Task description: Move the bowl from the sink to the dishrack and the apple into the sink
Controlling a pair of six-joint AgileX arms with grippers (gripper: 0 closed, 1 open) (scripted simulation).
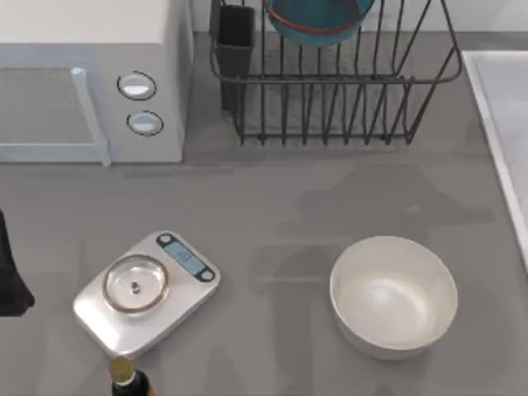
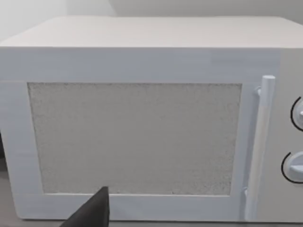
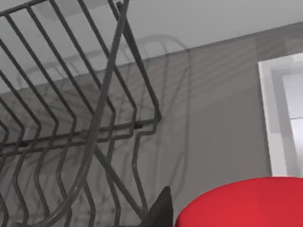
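Closest to the right wrist camera, the apple (image 3: 246, 203) is sitting in my right gripper (image 3: 208, 220). One dark finger (image 3: 161, 210) is pressing against its side, so the gripper is closing on the fruit and carrying it above the table (image 3: 213, 94). Behind the apple, the wires of the rack (image 3: 94, 123) are rising on one side, and the pale rim of the sink (image 3: 274, 118) is showing on the other side.

Now I am going over the top view from left to right. My left arm (image 1: 10, 276) is waiting at the left edge of the table (image 1: 289, 214), well apart from all the task things. The left gripper (image 2: 94, 213) is pointing at the door of the microwave (image 2: 137, 137), and I cannot tell if it is apart or together. The microwave (image 1: 91, 74) is standing at the back left. In front of it a scale (image 1: 144, 289) is lying turned at an angle, and a bottle (image 1: 124, 375) is standing just beside its front corner.

The rack (image 1: 330, 91) is standing at the back centre, with its cup (image 1: 235, 49) at the left corner. The bowl (image 1: 318, 21) is resting inside the rack, leaning among the tines, so it is already out of the sink. A white bowl (image 1: 393, 295) is sitting upright on the table in front of the rack, to the right of the scale. The sink (image 1: 503, 107) is lying along the right edge.
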